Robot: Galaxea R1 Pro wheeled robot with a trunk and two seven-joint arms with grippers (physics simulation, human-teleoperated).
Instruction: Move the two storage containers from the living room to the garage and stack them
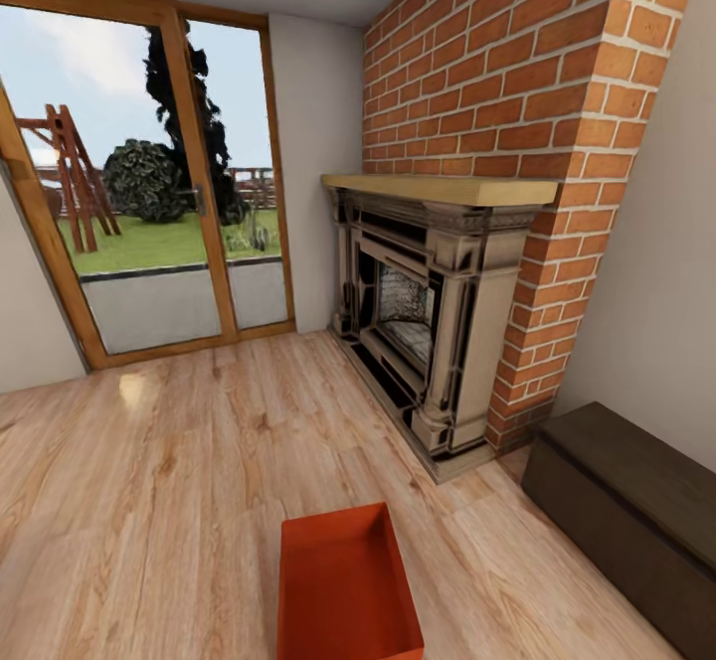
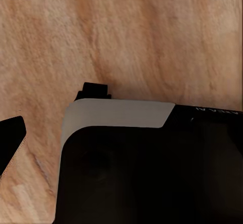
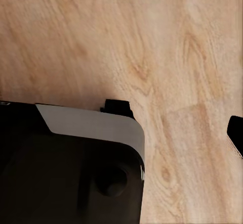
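head view shows an orange bin [image 1: 346, 585] on wood floor [image 1: 149, 481].

An orange bin [image 1: 346, 590] sits on the wood floor [image 1: 149, 501] right below me, its open top unobstructed. On the bin's left the floor runs bare all the way to the glass door [image 1: 159, 193], so I could swing through there freely. Beyond the bin on the right stands the brick fireplace [image 1: 438, 312], its hearth jutting onto the floor. A dark low cabinet [image 1: 626, 521] flanks the bin's right, leaving a narrower strip of floor between them.
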